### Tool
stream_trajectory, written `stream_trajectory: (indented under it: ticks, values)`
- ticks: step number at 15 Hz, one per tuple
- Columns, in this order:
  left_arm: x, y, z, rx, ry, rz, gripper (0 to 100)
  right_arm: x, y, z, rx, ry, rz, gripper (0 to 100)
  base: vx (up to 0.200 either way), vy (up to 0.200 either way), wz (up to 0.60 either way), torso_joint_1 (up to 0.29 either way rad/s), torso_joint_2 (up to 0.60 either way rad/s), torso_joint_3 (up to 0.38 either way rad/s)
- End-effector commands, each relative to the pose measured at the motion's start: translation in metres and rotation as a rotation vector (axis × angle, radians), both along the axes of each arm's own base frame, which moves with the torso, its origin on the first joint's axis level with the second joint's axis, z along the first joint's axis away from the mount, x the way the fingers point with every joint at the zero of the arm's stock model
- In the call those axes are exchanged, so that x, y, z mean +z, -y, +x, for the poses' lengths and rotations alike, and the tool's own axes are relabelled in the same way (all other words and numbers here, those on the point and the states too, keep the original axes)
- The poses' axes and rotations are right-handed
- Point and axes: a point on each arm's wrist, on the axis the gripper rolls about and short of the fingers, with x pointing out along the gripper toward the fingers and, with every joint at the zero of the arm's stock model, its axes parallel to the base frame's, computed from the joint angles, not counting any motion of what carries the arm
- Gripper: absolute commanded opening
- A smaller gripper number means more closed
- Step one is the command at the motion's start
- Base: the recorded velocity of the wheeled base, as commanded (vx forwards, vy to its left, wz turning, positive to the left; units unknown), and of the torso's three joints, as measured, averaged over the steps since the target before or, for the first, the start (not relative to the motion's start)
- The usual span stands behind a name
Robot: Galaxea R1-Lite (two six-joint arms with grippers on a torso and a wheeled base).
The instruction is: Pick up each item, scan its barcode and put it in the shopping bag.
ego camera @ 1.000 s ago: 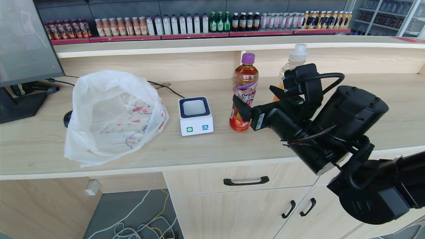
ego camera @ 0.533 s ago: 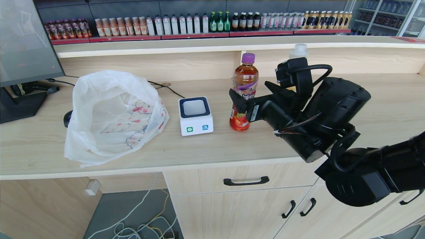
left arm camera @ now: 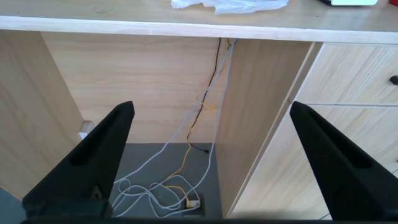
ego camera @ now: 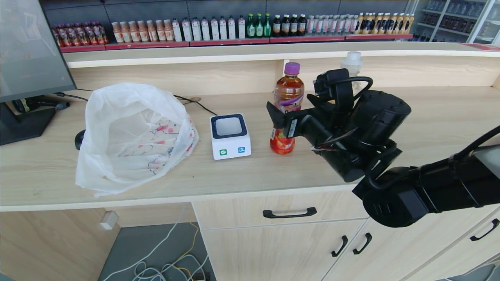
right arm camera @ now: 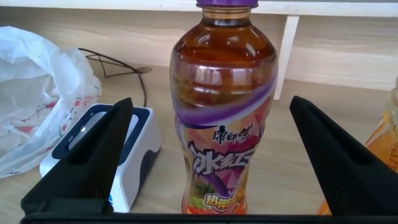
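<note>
Our right end effector (ego camera: pixel 291 104) is spread wide, with the purple-capped bottle (ego camera: pixel 288 88) upright between its fingers and touching neither, just right of the scanner (ego camera: pixel 230 136). We judge that an off-centre squeeze could tip the tall bottle onto the scanner, or that its smooth label could slip. The shopping bag (ego camera: pixel 133 132) lies left of the scanner.

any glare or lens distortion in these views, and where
Head view: the wide lens bows the counter edge, and the monitor screen reflects pale light. Right wrist view: window-like highlights sit on the tea bottle shoulder. Left wrist view: flat, even light, no glare.
</note>
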Motion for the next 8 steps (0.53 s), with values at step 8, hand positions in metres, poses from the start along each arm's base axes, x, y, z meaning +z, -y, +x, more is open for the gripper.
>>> stream_trajectory:
  ticks: [8]
  values:
    - [0.0,0.0,0.0,0.002,0.001,0.0,100,-0.012,-0.004,0.026,-0.03,-0.001,-0.001,100,0.0,0.0,0.0,0.0,0.0,0.0]
